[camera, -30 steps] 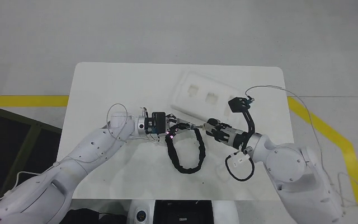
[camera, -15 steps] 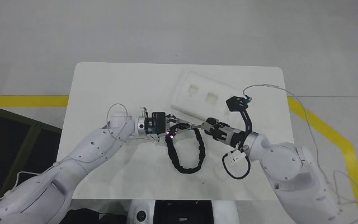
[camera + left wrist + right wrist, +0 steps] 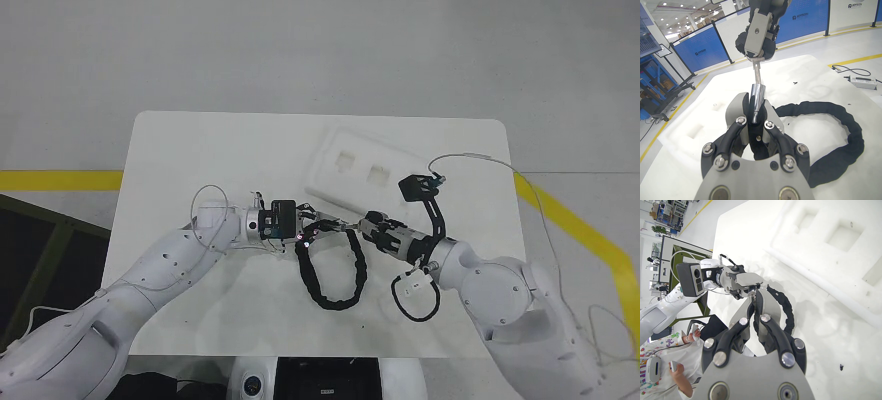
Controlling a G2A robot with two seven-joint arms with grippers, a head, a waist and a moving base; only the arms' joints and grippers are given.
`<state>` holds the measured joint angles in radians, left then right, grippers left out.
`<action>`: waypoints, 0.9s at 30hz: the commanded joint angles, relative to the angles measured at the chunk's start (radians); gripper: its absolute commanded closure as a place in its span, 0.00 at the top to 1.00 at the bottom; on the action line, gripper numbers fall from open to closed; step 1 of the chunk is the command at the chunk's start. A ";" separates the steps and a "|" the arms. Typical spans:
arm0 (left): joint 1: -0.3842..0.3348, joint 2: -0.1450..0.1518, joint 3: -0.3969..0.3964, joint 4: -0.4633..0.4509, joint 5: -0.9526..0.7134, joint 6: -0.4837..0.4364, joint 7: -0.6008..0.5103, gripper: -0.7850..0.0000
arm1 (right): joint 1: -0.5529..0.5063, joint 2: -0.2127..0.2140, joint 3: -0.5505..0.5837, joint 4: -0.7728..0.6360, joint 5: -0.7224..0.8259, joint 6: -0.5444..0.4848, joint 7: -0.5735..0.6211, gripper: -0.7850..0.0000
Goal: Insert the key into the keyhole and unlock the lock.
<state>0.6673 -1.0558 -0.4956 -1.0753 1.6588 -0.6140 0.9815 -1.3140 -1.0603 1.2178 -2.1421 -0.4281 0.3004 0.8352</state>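
Note:
The lock is a black fabric-covered cable loop (image 3: 335, 278) lying on the white table, with a chrome cylinder (image 3: 757, 98) at its end. My left gripper (image 3: 311, 228) (image 3: 755, 101) is shut on that cylinder, which points away from it. A silver key (image 3: 757, 73) (image 3: 345, 226) has its tip inside the cylinder's mouth. My right gripper (image 3: 363, 226) (image 3: 754, 295) is shut on the key's head and faces the left gripper (image 3: 745, 285) across the key. The cable (image 3: 838, 132) (image 3: 788, 311) curves away from the grippers toward me.
A white foam tray (image 3: 370, 170) (image 3: 829, 247) with square recesses lies on the table (image 3: 180, 160) just beyond the grippers. Small dark specks (image 3: 841, 367) dot the surface. Open table lies to the left and front left.
The right arm's wrist and its camera mount have shifted slightly left, with its cable loop following. The right gripper has moved slightly left too, with the key; the left gripper and the lock stay where they were.

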 commanded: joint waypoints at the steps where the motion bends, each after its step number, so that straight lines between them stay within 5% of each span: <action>1: 0.000 0.000 0.000 0.000 0.000 0.000 0.000 0.00 | -0.003 0.000 -0.002 0.000 -0.004 -0.002 0.002 0.00; 27: 0.000 0.000 0.000 0.000 0.000 0.000 0.000 0.00 | 0.044 -0.014 -0.083 0.031 -0.028 0.006 -0.004 0.00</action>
<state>0.6673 -1.0558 -0.4956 -1.0752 1.6588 -0.6140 0.9815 -1.2728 -1.0732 1.1359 -2.1135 -0.4597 0.3046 0.8326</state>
